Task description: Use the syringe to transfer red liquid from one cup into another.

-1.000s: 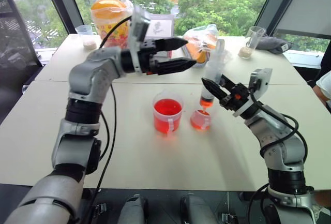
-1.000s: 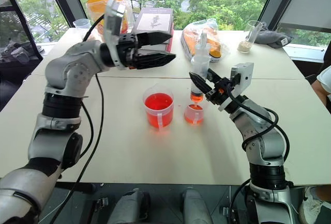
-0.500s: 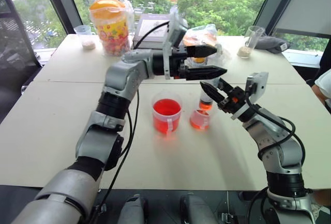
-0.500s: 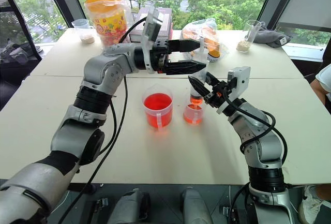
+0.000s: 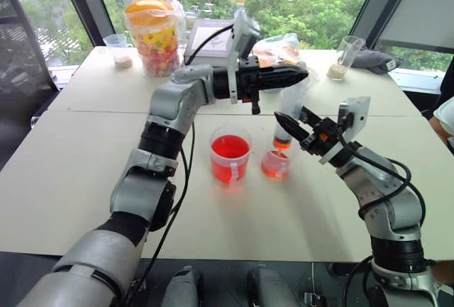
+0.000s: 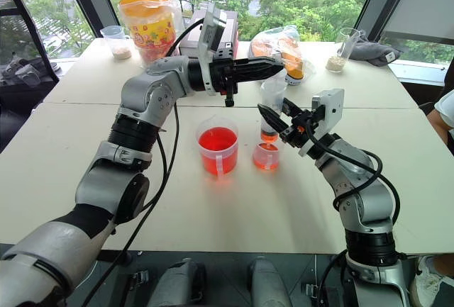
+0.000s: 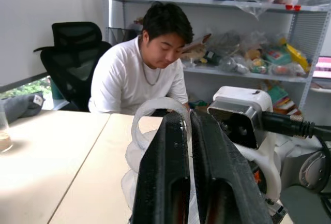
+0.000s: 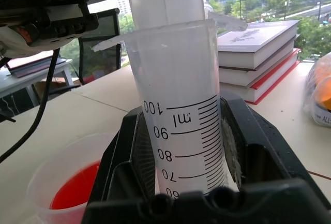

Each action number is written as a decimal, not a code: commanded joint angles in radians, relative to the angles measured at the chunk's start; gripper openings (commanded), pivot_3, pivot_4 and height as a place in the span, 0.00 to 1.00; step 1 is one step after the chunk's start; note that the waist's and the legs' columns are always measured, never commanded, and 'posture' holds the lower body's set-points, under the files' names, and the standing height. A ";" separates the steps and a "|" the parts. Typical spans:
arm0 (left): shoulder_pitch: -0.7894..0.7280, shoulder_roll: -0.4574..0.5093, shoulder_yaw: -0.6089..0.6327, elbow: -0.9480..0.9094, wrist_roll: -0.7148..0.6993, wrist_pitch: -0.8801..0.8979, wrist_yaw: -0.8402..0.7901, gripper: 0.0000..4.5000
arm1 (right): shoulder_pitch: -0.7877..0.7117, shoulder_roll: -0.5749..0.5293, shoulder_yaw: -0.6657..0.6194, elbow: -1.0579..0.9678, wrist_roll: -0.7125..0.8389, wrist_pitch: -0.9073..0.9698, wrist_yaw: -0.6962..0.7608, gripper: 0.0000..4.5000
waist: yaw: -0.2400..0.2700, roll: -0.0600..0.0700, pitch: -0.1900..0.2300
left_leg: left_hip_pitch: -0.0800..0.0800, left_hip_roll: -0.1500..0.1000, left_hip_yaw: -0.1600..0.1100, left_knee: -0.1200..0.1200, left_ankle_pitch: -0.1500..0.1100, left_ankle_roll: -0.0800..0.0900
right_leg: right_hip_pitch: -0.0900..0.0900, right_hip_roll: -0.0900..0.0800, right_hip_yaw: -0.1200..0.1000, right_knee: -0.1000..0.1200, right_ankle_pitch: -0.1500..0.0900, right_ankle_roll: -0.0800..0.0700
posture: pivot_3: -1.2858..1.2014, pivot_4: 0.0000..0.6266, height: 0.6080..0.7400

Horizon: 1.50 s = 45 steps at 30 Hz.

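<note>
The syringe [image 5: 289, 105] stands upright, its tip over the smaller cup [image 5: 274, 165], which holds a little red liquid. My right gripper [image 5: 289, 119] is shut on its clear barrel [image 8: 178, 110]. A band of red liquid [image 5: 282, 142] fills the barrel's bottom. My left gripper [image 5: 301, 74] reaches across from the left at the syringe's top. Its fingers [image 7: 170, 172] are shut beside the white plunger [image 7: 155, 110]. The larger beaker [image 5: 230, 154] stands just left of the small cup, more than half full of red liquid [image 6: 217, 140].
At the table's back stand an orange-lidded snack jar [image 5: 152, 30], stacked books [image 5: 211, 34], a bag of oranges [image 5: 278, 48] and two glasses with beige grains [image 5: 118, 48] [image 5: 342, 57]. A person [image 7: 150, 74] sits at the table's right side.
My left gripper swung right from above the beaker to the syringe's top and closed beside the plunger. The right gripper and syringe stayed put.
</note>
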<state>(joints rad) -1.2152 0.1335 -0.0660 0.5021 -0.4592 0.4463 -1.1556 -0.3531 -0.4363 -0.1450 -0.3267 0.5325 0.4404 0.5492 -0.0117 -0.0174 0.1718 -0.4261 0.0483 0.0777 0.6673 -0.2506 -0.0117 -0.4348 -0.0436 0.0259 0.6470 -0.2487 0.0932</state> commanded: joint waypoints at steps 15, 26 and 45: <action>0.114 -0.040 -0.082 -0.063 0.063 -0.013 -0.027 0.02 | -0.117 -0.067 -0.099 -0.146 0.125 0.088 -0.046 0.31 | -0.001 0.000 0.000 | 0.000 0.000 0.000 0.000 0.000 0.000 | 0.000 0.000 0.000 0.000 0.000 0.000 | 0.52 0.24 1.00; 0.089 -0.029 -0.015 -0.084 0.027 0.032 0.029 0.02 | -0.117 -0.074 -0.088 -0.125 0.124 0.100 -0.029 0.31 | -0.001 0.000 0.000 | 0.000 0.000 0.000 0.000 0.000 0.000 | 0.000 0.000 0.000 0.000 0.000 0.000 | 0.52 0.24 1.00; 0.216 0.313 0.185 -0.380 -0.140 0.251 0.098 0.99 | -0.193 -0.057 -0.153 -0.052 0.275 0.263 -0.127 0.31 | -0.004 0.000 0.000 | 0.001 0.001 0.000 0.000 0.000 0.000 | 0.000 0.000 0.000 0.002 0.000 0.000 | 0.52 0.24 1.00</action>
<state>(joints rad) -1.0080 0.4347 0.1070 0.1871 -0.5724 0.6765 -1.0657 -0.4740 -0.4851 -0.2131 -0.3750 0.7171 0.6516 0.4757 -0.0156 -0.0172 0.1717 -0.4255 0.0489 0.0778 0.6680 -0.2505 -0.0119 -0.4348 -0.0445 0.0259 0.6492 -0.2486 0.0932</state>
